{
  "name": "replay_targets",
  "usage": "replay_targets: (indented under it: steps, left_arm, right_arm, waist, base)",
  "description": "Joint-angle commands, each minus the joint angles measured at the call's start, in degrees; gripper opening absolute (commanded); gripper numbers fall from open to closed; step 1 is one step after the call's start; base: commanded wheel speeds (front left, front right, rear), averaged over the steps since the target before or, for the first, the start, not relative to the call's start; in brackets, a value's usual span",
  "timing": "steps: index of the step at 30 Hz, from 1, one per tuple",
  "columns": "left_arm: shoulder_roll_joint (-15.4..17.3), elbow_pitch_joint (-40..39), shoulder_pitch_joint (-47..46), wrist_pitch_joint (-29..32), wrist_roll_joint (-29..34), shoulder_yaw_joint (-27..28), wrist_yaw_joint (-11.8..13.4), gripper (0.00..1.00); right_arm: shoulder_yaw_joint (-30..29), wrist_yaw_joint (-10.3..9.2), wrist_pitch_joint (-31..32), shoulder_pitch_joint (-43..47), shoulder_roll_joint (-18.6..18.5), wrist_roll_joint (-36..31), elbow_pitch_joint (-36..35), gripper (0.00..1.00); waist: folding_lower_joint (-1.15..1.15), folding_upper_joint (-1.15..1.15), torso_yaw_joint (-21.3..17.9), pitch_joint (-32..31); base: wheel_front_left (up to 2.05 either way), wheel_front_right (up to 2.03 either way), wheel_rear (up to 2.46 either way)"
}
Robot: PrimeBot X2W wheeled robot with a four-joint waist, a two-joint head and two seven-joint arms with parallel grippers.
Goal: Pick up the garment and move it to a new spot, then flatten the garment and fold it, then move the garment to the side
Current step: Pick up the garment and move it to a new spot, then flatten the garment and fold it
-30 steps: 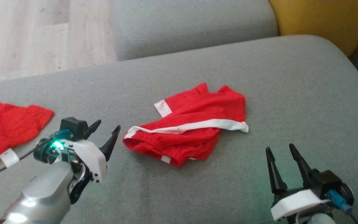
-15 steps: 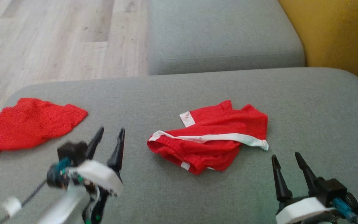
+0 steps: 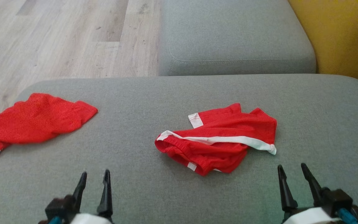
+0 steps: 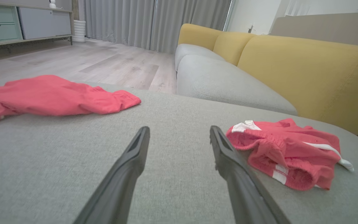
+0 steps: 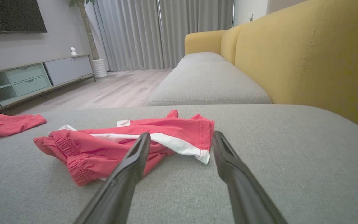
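A crumpled red garment (image 3: 221, 140) with white stripes lies in a heap on the middle of the grey sofa seat (image 3: 135, 102). My left gripper (image 3: 94, 171) stands open at the lower left, well short of the garment and to its left, with nothing between its fingers. In the left wrist view the garment (image 4: 287, 152) lies just right of that gripper (image 4: 179, 127). My right gripper (image 3: 291, 165) is open at the lower right, a little below the garment's white-striped corner. In the right wrist view the garment (image 5: 129, 140) lies just beyond the open right gripper (image 5: 181, 133).
A second red garment (image 3: 36, 119) lies at the seat's left edge, partly hanging over it. Beyond the seat is another grey cushion (image 3: 235, 37) and wooden floor (image 3: 57, 37). The yellow sofa back (image 3: 346, 40) rises on the right.
The head camera has swung, shifting the whole picture. My left arm has drawn back from beside the garment to the lower left, fingers now pointing up. Neither garment has moved.
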Motion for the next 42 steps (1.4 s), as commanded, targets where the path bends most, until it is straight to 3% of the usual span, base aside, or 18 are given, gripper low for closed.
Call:
replay_targets:
  steps: [1,21,42]
  left_arm:
    - [0.6,-2.3,-1.6,-0.7,1.2,3.4,0.3,1.00]
    - [-0.3,-0.2,3.3,-0.7,6.3,7.4,-2.3,1.00]
    - [-1.6,0.1,2.2,-0.5,6.4,7.3,-2.2,1.00]
  right_arm:
    - [1.1,0.43,-0.8,-1.3,-0.4,0.6,-1.8,1.00]
    - [1.1,0.43,-0.8,-1.6,-0.4,1.0,-0.2,1.00]
    - [1.2,0.43,-0.7,-2.1,-0.4,0.5,-0.3,1.00]
  waist:
    - [0.00,0.00,0.0,0.0]
    - [0.00,0.00,-0.3,-0.6]
    - [0.00,0.00,-0.2,0.8]
  base:
    - [0.00,0.00,0.00]
    - [0.00,0.00,0.00]
    - [0.00,0.00,0.00]
